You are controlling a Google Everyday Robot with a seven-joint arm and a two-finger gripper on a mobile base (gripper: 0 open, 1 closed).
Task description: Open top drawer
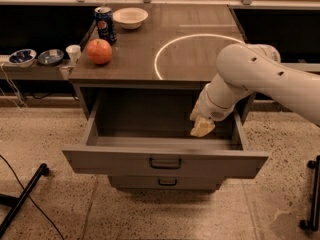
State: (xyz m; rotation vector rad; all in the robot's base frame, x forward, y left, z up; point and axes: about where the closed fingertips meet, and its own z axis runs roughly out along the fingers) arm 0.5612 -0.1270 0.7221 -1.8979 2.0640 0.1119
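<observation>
The top drawer (165,160) is pulled far out from the cabinet. Its wide grey front carries a small black bar handle (165,163), and its deep grey inside shows nothing in it. My gripper (202,127) hangs from the white arm over the drawer's right rear part, above the inside and clear of the front and the handle. It holds nothing that I can see. A shorter grey drawer (167,182) below is closed.
On the cabinet top (150,59) stand a red apple (99,51), a blue soda can (105,24) and a white bowl (130,17). A side shelf at the left holds small bowls (22,57) and a cup. A black stand leg (22,199) lies on the floor at the left.
</observation>
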